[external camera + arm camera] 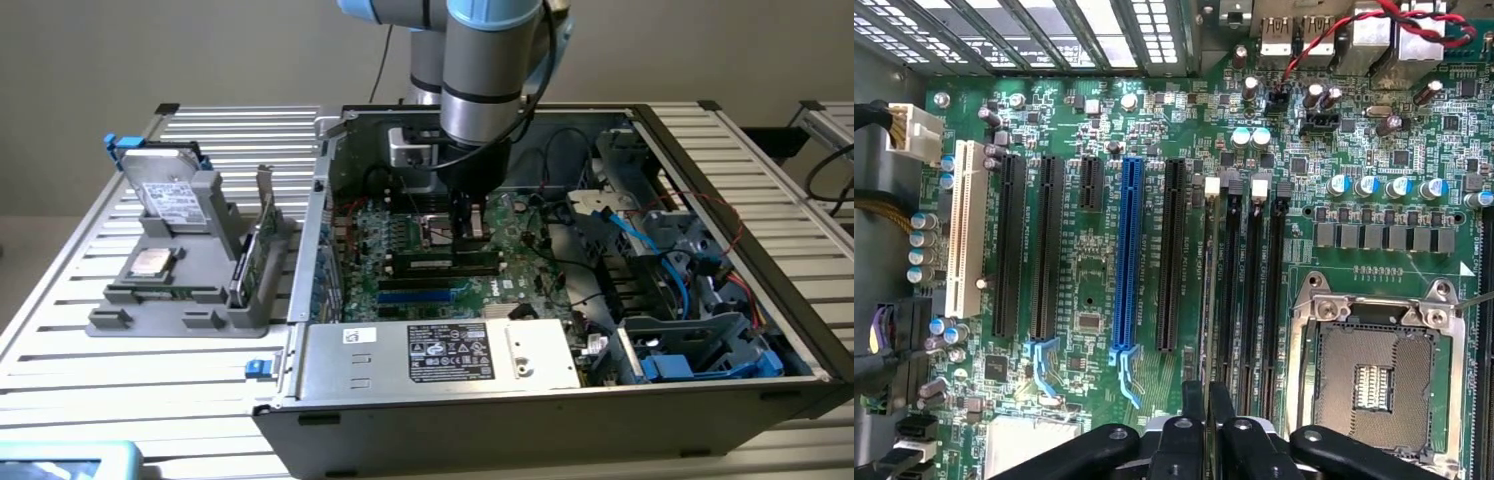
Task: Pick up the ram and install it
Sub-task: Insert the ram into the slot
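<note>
Claw (466,232) inside case walls (534,425); cables (638,232) crowd exterior view's right.

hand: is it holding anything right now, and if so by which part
Cannot tell for sure. The hand is down at the top edge of the ram, which stands on the motherboard; whether it grips that edge is not visible.

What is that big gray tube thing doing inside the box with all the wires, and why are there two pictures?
That tube is a robot arm. The box is an open computer on a metal table. One picture is taken from a camera outside; the other from a camera on the arm's wrist, facing the green board. The claw hangs close over the board's long black slots. I cannot tell whether it holds anything. On the exterior view's left, a gray stand keeps spare parts.
</note>
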`<state>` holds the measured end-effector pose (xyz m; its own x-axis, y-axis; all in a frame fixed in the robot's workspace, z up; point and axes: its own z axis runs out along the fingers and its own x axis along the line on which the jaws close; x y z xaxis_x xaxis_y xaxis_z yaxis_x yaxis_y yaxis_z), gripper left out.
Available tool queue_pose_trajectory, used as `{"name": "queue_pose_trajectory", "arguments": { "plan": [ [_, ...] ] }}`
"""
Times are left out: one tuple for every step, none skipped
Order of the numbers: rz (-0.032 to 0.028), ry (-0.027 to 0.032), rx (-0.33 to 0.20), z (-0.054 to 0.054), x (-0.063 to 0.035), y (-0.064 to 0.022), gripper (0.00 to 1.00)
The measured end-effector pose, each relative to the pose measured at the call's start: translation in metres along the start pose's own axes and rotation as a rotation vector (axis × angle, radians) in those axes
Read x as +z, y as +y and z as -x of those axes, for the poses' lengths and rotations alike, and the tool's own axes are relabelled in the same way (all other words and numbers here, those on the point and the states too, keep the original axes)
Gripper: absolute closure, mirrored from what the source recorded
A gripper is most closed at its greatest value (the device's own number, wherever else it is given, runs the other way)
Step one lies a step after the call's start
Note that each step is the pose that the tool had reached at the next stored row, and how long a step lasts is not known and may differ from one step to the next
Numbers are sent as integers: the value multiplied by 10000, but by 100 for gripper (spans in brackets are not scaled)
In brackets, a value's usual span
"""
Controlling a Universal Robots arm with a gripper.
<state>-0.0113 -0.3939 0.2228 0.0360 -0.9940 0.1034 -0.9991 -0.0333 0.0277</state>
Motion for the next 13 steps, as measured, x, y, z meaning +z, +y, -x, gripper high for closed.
{"name": "queue_pose_trajectory", "arguments": {
  "plan": [
    [0,0,0,0,0,0,85],
    [-2,-2,0,0,1,0,78],
    [-3,-3,1,1,1,0,78],
    [-3,-3,0,1,-4,0,78],
    [-4,-5,1,0,-15,0,78],
    [-3,-3,1,-2,-30,1,78],
    [-2,-1,1,-4,-48,1,78],
    [-2,-2,1,-6,-65,-1,78],
    [-3,-1,0,-8,-83,-5,78],
    [-3,-2,0,-10,-101,-13,78],
    [-3,-3,0,-13,-119,-23,78],
    [-2,-2,1,-17,-140,-35,78],
    [-1,-1,1,-21,-158,-48,78]
  ]
}}
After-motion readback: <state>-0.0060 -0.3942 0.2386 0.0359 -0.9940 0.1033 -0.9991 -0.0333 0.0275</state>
